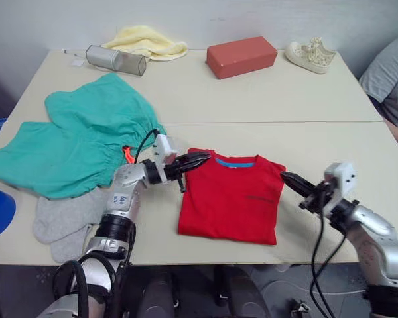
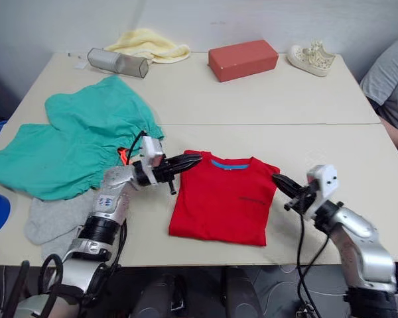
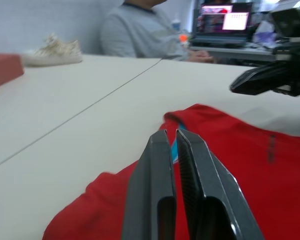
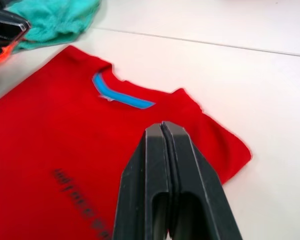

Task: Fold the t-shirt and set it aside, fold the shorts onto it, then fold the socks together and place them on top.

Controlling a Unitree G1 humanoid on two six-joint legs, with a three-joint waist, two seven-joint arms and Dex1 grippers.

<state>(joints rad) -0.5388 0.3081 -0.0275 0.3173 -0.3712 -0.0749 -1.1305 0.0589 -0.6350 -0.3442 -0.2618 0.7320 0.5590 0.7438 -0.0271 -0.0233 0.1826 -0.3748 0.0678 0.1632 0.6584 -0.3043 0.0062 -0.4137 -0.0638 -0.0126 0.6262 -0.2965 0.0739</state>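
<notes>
Left eye view: we see the t-shirt (image 1: 231, 197) lying as a compact red rectangle at the tabletop's (image 1: 265, 99) near edge, sleeves tucked in. We judge its folding partly done and setting aside still ahead.
Right eye view: one pair of shorts (image 2: 73, 147) is spread unfolded at the left, with the socks (image 2: 53, 222), apparently two in a grey heap, just below; both untouched.
Left wrist view: our left gripper (image 3: 174, 145) hovers at the collar corner, jaws all but together, holding nothing.
Right wrist view: our right gripper (image 4: 165, 131) hangs over the shirt's other shoulder, jaws pressed together, empty.
</notes>
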